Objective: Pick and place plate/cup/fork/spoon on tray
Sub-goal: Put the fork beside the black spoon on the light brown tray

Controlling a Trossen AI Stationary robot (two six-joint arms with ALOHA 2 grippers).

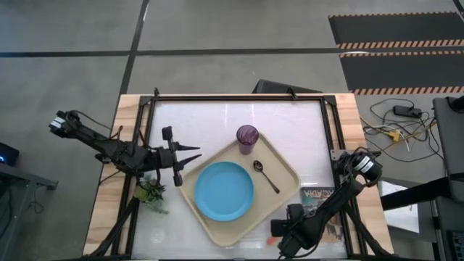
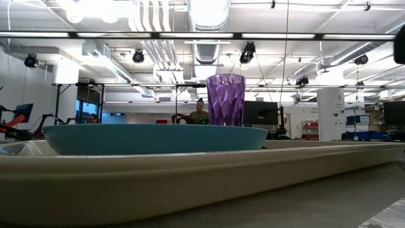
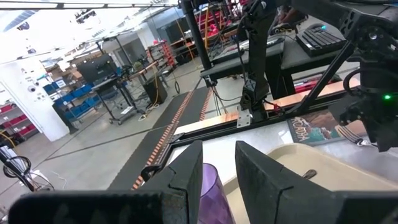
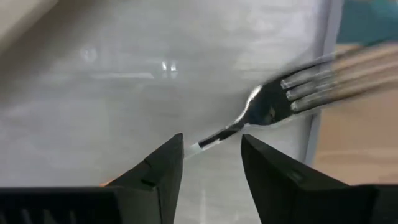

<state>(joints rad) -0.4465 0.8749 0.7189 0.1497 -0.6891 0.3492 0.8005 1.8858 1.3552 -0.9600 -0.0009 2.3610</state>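
Note:
The beige tray (image 1: 286, 168) lies askew at the table's middle and fills the low view (image 2: 190, 174). On it rest the light-blue plate (image 1: 224, 191), also in the low view (image 2: 155, 138), the purple cup (image 1: 247, 138) upright at its far corner, and the dark spoon (image 1: 265, 175). The orange-handled fork (image 1: 271, 239) lies on the table at the near edge. My right gripper (image 4: 211, 158) is open just above it, a finger on either side of the fork's neck (image 4: 214, 138); I cannot tell whether it touches. My left gripper (image 1: 191, 155) is open and empty, left of the tray.
A printed book (image 1: 320, 197) lies right of the tray, near my right arm. A small green thing (image 1: 152, 193) lies at the table's left side, below my left arm. Black frame bars run along the table's far, left and right edges.

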